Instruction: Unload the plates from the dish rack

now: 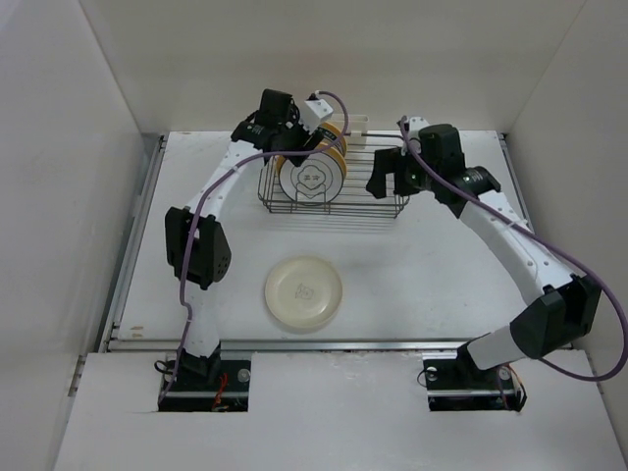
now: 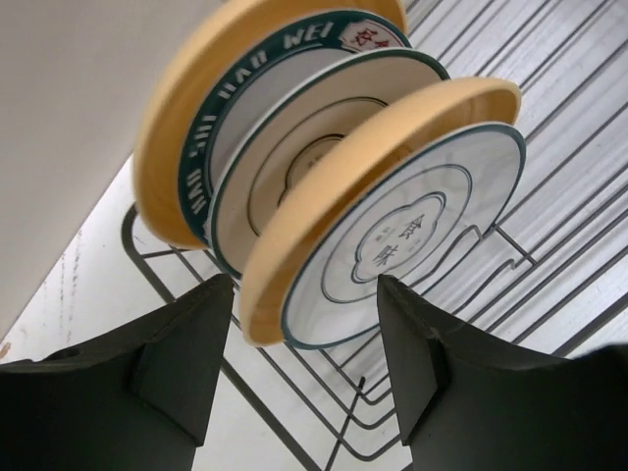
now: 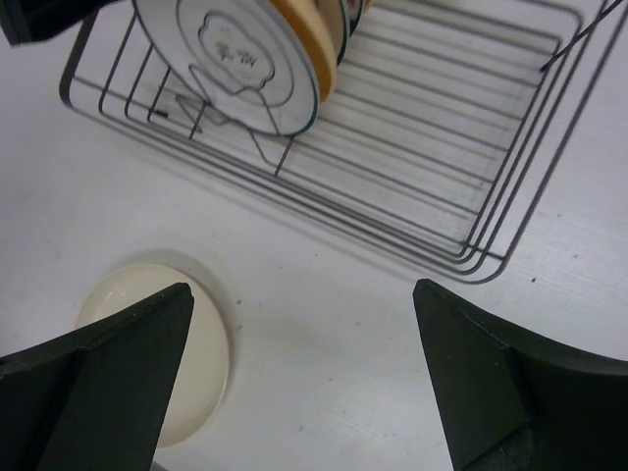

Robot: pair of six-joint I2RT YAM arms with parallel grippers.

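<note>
At the far side of the table (image 1: 432, 275) the dish rack (image 1: 378, 201) sits with its plates crowded into its left end, all standing on edge in the dividers. Nearest the arms is a white plate (image 2: 412, 235) with a thin dark rim and printed characters on its face. A yellow-orange plate (image 2: 373, 162) stands right behind it, and further back come a green-rimmed plate (image 2: 221, 137) with white lettering and another yellow-orange edge at the very back. The left gripper (image 2: 304, 285) is at this stack from the rack's far-left corner. Its jaws are partly open, and the edges of the two nearest plates sit in the gap between the fingers (image 2: 182, 363); whether either finger touches a plate cannot be told. The right half of the rack holds only bare wire. The right gripper (image 3: 302, 294) hovers near the rack's right end with its jaws spread and holding nothing. In its wrist view, white tabletop lies between the two fingers. A cream plate (image 1: 303, 293) lies flat on the table, face up, well in front of the rack and about midway between the two arms.
</note>
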